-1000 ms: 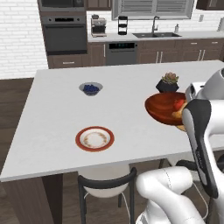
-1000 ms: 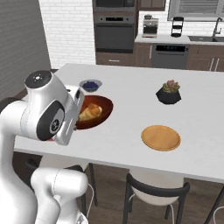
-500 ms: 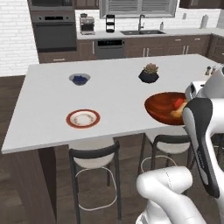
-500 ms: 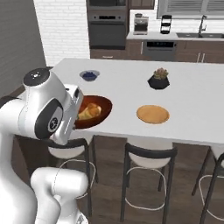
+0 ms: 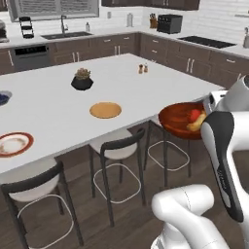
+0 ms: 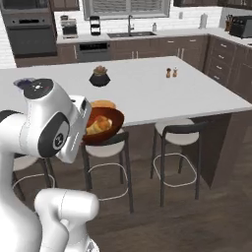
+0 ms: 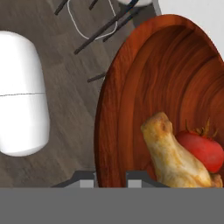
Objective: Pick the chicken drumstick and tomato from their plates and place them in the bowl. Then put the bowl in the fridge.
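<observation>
The bowl [image 7: 144, 100] hangs off the bench's [image 5: 58, 109] near edge, above the stools, carried level so the chicken drumstick [image 7: 173, 155] and tomato [image 7: 202, 149] stay inside. The jaws are pinching its rim, ready for the fridge trip.

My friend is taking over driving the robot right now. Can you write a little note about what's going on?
Gripper: shut on the rim of the bowl, carrying it in the air past the counter's edge.
In the bowl: the chicken drumstick and the tomato, side by side.
On the counter: the wooden plate and the red-rimmed plate, both bare.
Done: both foods loaded, bowl lifted.
Left: put the bowl in the fridge.
</observation>
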You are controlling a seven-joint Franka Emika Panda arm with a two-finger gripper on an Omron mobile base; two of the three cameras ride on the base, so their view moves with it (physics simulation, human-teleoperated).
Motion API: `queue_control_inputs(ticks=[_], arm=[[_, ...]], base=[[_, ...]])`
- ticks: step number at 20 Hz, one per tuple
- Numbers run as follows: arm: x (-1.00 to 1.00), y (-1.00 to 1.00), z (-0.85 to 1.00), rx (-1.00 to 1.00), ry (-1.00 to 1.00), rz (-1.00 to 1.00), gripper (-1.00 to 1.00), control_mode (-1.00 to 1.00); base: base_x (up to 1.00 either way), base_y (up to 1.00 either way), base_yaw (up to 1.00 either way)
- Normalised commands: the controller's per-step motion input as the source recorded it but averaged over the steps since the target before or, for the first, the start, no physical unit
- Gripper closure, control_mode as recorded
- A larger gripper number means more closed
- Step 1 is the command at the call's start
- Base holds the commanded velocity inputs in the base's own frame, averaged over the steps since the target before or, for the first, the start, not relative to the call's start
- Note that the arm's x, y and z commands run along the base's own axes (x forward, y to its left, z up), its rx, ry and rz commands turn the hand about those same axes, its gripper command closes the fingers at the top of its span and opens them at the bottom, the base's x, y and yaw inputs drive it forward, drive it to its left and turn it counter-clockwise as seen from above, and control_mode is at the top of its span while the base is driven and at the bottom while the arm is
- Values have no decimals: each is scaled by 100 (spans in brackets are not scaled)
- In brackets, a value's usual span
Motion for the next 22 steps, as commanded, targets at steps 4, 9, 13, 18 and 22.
queue_control_inputs(ticks=[4, 9, 13, 18, 22], arm=[[0, 0, 0, 0, 0, 0, 100, 100], [0, 0, 0, 0, 0, 0, 100, 100], [0, 0, 0, 0, 0, 0, 100, 100], [0, 0, 0, 0, 0, 0, 100, 100], [0, 0, 0, 0, 0, 0, 100, 100]], base=[[21, -100, -38], [25, -64, -64], [31, -41, -72], [77, -4, -60], [100, 8, -41]])
